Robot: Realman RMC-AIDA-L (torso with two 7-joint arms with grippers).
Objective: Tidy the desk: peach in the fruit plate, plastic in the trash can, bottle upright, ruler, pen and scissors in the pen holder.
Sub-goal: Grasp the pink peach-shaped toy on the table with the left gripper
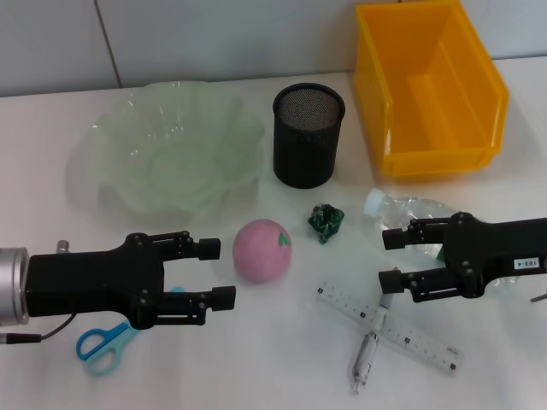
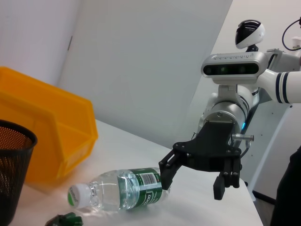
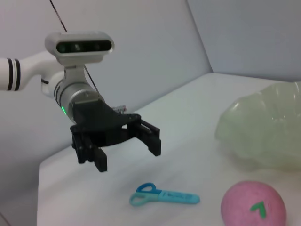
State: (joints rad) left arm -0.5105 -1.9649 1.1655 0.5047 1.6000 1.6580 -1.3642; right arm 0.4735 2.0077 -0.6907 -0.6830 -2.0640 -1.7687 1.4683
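Partly, right tool [image 1: 391,259] hides bottle [image 1: 410,210] (lying).

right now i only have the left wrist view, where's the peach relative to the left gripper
observer: The peach lies on the table just ahead of the open left gripper, not touching it.
operator: anything in the fruit plate yet
observer: No, the green fruit plate behind the peach holds nothing.
operator: and the scissors
observer: The blue scissors lie flat on the table, partly under the left arm in the head view.
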